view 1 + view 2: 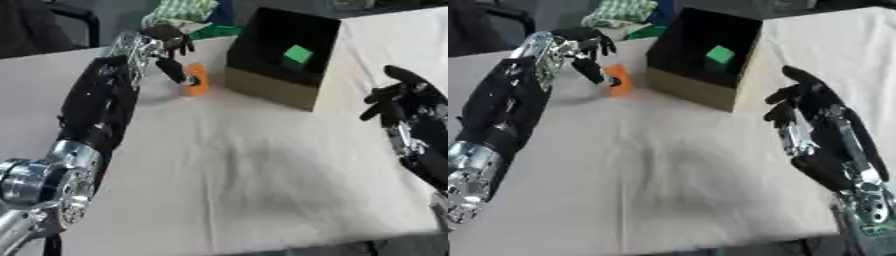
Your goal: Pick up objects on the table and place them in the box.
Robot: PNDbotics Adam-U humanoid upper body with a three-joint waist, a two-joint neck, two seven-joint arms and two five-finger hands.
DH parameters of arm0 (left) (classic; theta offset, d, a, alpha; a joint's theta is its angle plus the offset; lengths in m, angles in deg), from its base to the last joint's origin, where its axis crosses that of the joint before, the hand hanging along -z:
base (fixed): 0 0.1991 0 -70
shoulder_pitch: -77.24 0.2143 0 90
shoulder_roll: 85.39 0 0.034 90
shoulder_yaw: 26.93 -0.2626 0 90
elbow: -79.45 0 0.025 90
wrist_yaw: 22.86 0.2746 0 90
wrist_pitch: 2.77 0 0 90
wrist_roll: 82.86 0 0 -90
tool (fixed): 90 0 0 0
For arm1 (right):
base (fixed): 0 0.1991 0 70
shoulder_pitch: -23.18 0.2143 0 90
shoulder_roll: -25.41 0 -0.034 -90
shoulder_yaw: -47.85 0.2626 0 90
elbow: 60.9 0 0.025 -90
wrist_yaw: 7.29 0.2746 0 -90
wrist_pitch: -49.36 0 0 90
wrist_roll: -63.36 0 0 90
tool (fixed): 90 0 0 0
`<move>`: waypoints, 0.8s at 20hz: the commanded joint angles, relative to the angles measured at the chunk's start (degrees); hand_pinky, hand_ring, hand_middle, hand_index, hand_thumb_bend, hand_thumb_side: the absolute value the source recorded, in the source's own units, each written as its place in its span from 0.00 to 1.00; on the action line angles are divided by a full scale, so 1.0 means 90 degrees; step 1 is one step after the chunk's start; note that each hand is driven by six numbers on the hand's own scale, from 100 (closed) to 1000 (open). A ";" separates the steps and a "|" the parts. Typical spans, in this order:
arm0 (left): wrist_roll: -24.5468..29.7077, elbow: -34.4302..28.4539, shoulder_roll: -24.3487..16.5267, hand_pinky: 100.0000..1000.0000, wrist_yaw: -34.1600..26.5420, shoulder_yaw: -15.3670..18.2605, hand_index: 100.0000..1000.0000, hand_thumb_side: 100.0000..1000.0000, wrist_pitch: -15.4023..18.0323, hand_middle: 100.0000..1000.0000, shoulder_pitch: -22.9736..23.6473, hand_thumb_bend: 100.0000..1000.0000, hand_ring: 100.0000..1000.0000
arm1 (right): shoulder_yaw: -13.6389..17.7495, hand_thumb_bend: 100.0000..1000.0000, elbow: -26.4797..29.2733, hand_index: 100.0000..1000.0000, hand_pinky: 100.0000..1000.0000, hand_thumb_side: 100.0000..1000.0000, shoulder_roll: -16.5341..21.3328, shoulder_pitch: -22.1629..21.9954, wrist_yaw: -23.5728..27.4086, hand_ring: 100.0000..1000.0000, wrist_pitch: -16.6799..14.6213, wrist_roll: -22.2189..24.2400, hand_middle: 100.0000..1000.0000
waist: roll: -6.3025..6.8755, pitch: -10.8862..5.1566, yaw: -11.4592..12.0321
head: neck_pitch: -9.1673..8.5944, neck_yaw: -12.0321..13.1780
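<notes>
Box [696,90] wall just beside orange object [197,80], left robot hand [171,47] adjacent.

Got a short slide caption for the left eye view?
Left robot hand reaches for an orange block beside a box holding a green cube.

Left hand [171,42] curled, right hand [815,112] open

Box [278,92] open mouth faces up; near wall low, green block [297,54] inside. Orange object [196,80] stands just left of box, left hand [171,46] at it. Wide bare table [236,175] between arms.
</notes>
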 commanded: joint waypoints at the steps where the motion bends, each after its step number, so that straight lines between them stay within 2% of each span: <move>1: -0.0022 0.0009 -0.0062 0.67 0.0058 0.0009 0.84 0.41 -0.0023 0.66 -0.0086 0.47 0.57 | 0.0043 0.00 0.0058 0.91 0.90 0.46 0.0017 0.0087 -0.0010 0.49 -0.0013 -0.0005 0.55 | -0.0021 -0.0069 -0.0006 | 0.0021 -0.0020; 6: -0.0041 0.0060 -0.0031 0.67 0.0073 0.0003 0.84 0.42 -0.0077 0.66 -0.0028 0.47 0.57 | 0.0043 0.00 0.0060 0.91 0.90 0.46 0.0023 0.0098 -0.0013 0.49 -0.0016 0.0000 0.55 | -0.0022 -0.0040 -0.0016 | 0.0013 -0.0026; 10: -0.0115 0.0080 -0.0004 0.65 0.0082 -0.0005 0.83 0.35 -0.0105 0.62 0.0017 0.42 0.54 | 0.0045 0.00 0.0060 0.91 0.90 0.46 0.0024 0.0105 -0.0013 0.49 -0.0017 0.0005 0.55 | -0.0026 -0.0029 -0.0007 | 0.0001 -0.0033; 14: -0.0283 0.0026 0.0004 0.61 0.0078 0.0009 0.77 0.08 -0.0126 0.51 0.0024 0.24 0.46 | 0.0046 0.00 0.0063 0.91 0.90 0.45 0.0025 0.0112 -0.0012 0.49 -0.0020 0.0008 0.55 | -0.0035 -0.0027 -0.0007 | -0.0009 -0.0037; 16: -0.0400 -0.0044 0.0000 0.60 0.0033 0.0029 0.75 0.02 -0.0119 0.48 0.0008 0.17 0.44 | 0.0047 0.00 0.0063 0.91 0.90 0.45 0.0026 0.0111 -0.0010 0.49 -0.0020 0.0009 0.55 | -0.0040 -0.0031 -0.0008 | -0.0010 -0.0036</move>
